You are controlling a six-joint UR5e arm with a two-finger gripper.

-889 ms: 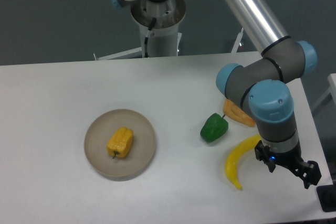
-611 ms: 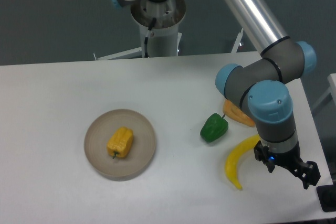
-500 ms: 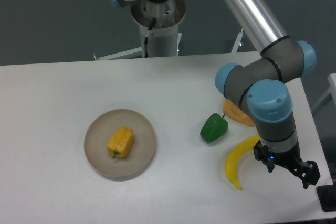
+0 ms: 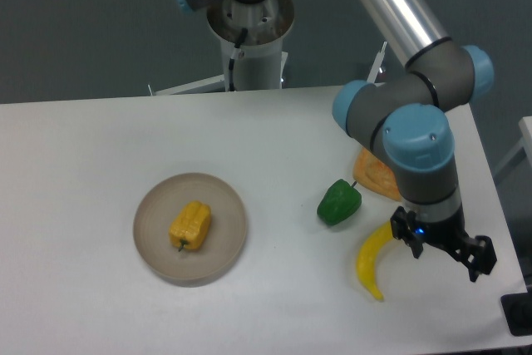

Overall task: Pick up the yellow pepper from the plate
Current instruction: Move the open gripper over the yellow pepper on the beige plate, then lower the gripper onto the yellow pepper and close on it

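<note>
The hand (image 4: 443, 248) hangs high over the right part of the desk (image 4: 100, 147), its two fingers spread with nothing between them. Just to its left lies one banana (image 4: 371, 262), curved, its upper end close beside the hand. Up and left of the banana sits one green pepper (image 4: 338, 202), and right of that one orange wedge (image 4: 376, 175) shows partly behind the arm (image 4: 416, 135). Well apart from all this, on the left half of the desk, stands one plate (image 4: 153, 243). One yellow pepper (image 4: 190, 224) lies on it, near its middle, stem end toward the camera. Nothing touches the yellow pepper except the plate. The arm's base stands beyond the desk's far edge.
</note>
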